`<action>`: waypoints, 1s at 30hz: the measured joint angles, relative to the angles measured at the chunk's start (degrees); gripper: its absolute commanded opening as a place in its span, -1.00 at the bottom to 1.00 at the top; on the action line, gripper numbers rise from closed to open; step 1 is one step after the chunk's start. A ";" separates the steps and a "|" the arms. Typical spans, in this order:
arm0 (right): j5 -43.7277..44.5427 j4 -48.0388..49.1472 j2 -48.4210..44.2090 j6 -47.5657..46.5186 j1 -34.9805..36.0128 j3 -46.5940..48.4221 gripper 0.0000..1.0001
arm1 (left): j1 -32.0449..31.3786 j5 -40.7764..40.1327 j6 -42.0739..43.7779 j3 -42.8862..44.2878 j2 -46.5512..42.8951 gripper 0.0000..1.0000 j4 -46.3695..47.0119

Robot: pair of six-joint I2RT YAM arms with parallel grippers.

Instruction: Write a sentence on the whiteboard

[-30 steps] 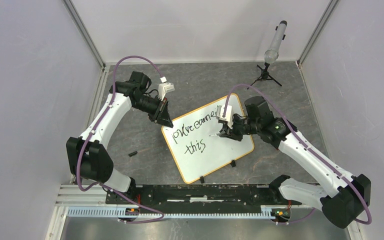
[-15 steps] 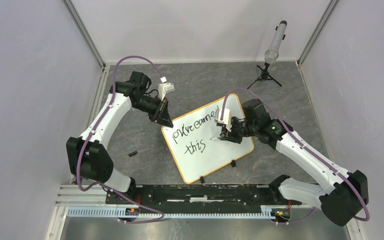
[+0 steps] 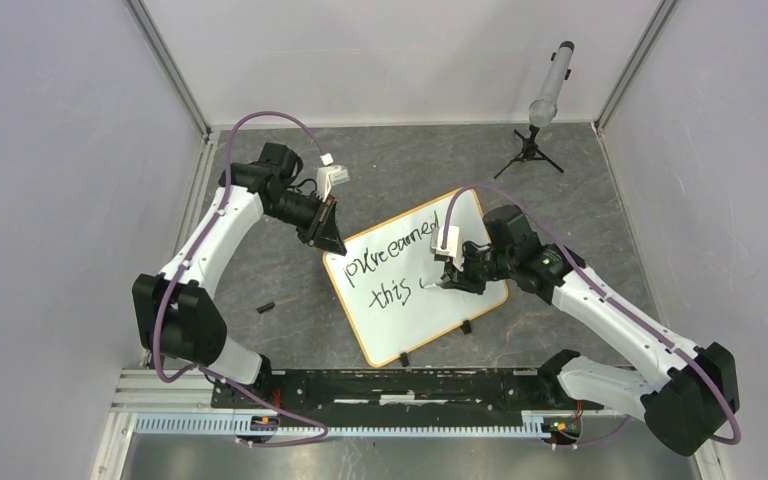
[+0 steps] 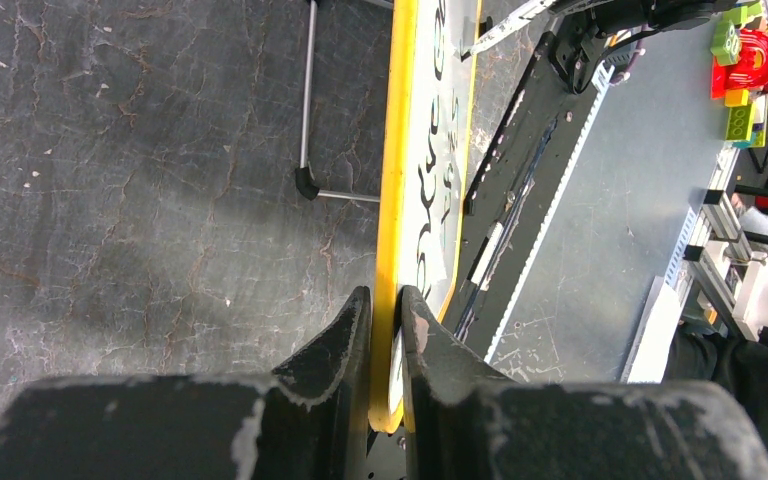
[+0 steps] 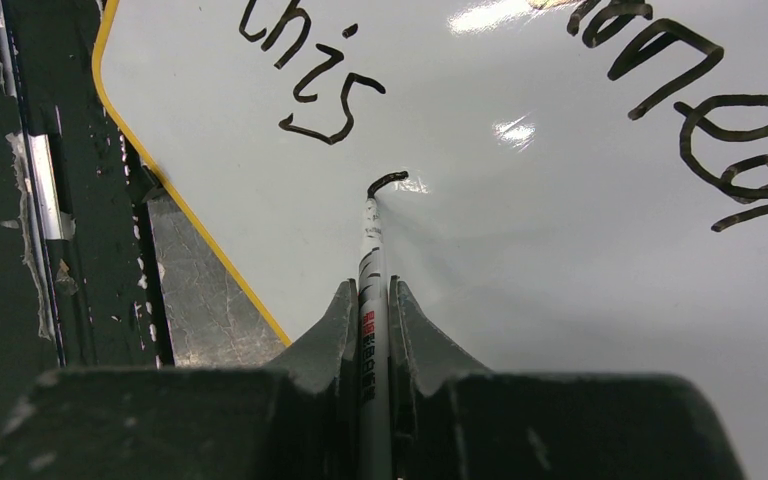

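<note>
The whiteboard (image 3: 418, 322) lies tilted on the dark grey table (image 3: 260, 270) between the two arms, with its two black clip feet (image 3: 466, 326) on the edge nearest the arm bases. The left gripper (image 4: 385, 300) is pressed onto the board's yellow frame at its left corner, one finger on each face of the board. The right gripper (image 5: 372, 295) pinches a thin marker (image 5: 369, 262), its barrel running out between the fingers. The marker's tip touches the white surface at the end of a short curved black stroke (image 5: 388, 180). This stroke sits just to the right of the word "this", the lower line of the sentence (image 3: 392, 293); the upper line slants along the board's far edge. A small black piece (image 3: 265, 307) lies on the table left of the board, well apart from it. A small tripod (image 3: 532, 150) carrying a grey cylinder stands in the far right corner.
</note>
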 measured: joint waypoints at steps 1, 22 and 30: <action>0.02 0.00 0.00 -0.04 0.00 0.00 -1.00 | 0.00 0.00 0.00 0.00 0.00 -0.95 0.00; 2.93 -1.11 1.53 -1.29 -0.42 4.28 -1.00 | -0.02 -0.02 0.00 0.00 0.00 -0.95 0.07; 2.97 -1.14 -0.24 -1.95 -0.48 1.95 -1.00 | -0.02 -0.02 0.00 0.00 0.00 -0.95 0.09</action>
